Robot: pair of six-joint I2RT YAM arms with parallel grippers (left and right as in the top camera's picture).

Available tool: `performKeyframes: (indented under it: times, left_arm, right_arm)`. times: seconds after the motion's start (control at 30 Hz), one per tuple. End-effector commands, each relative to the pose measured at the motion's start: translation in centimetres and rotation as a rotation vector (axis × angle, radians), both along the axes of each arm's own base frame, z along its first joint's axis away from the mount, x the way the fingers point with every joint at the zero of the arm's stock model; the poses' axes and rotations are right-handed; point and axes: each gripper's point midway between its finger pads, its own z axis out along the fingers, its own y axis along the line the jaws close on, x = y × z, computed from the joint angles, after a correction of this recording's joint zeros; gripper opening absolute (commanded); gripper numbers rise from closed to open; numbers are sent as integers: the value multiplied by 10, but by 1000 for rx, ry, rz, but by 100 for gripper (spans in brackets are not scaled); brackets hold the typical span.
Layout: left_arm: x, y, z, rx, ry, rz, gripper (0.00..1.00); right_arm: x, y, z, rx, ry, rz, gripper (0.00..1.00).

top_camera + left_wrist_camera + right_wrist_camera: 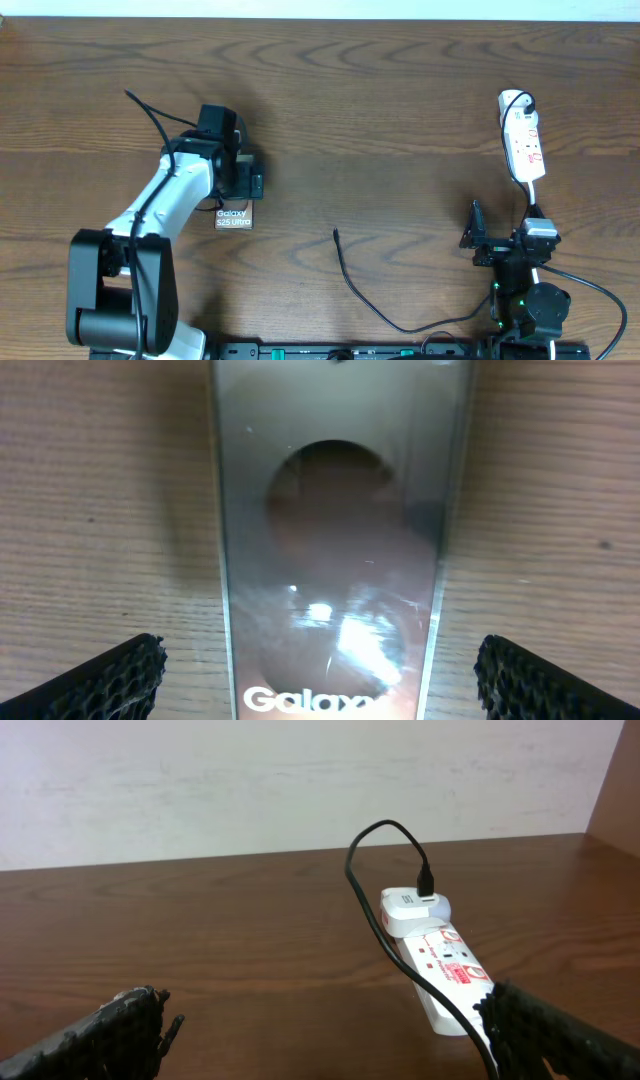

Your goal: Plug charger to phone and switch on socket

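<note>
The phone (233, 217) lies flat on the table, its "Galaxy S25 Ultra" end towards the front; the rest is under my left gripper (243, 188). In the left wrist view the phone (335, 540) lies between the open fingers of that gripper (320, 680), which do not touch it. The charger's plug tip (336, 234) lies loose mid-table, and its cable (358, 290) curves towards the front right. The white socket (524, 140) lies at the far right. My right gripper (505, 240) is open and empty in front of the socket (445, 975).
A white adapter (410, 908) sits at the socket's far end with a black cable (368, 905) plugged into it, running back past my right finger. A pale wall stands behind the table's far edge.
</note>
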Motion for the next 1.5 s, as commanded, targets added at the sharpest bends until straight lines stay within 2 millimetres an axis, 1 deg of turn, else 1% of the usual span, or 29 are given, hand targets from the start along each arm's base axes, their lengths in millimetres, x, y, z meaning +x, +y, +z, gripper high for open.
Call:
performKeyframes:
  times: [0.0,0.13,0.4,0.5,0.77,1.03,1.3,1.47]
  left_arm:
    - [2,13,-3,17,9,50,100]
    - [0,-2,-4,-71,22,4,100]
    - [2,-1,-7,-53,23,-20,100]
    - [1,5,-12,-18,36,-13,100]
    - [1,5,-29,-16,65,-13,100]
    - [7,4,-28,-22,44,-14,100]
    - [6,4,-30,-22,50,-15,100]
    - [8,-1,-30,-45,45,-19,100]
  right_arm:
    - [0,1,-1,9,0,0,99]
    - [0,1,-1,9,0,0,99]
    - [0,1,-1,9,0,0,99]
    - [0,1,-1,9,0,0,99]
    - [0,1,-1,9,0,0,99]
    - [0,1,-1,9,0,0,99]
    - [0,1,-1,9,0,0,99]
    - [0,1,-1,9,0,0,99]
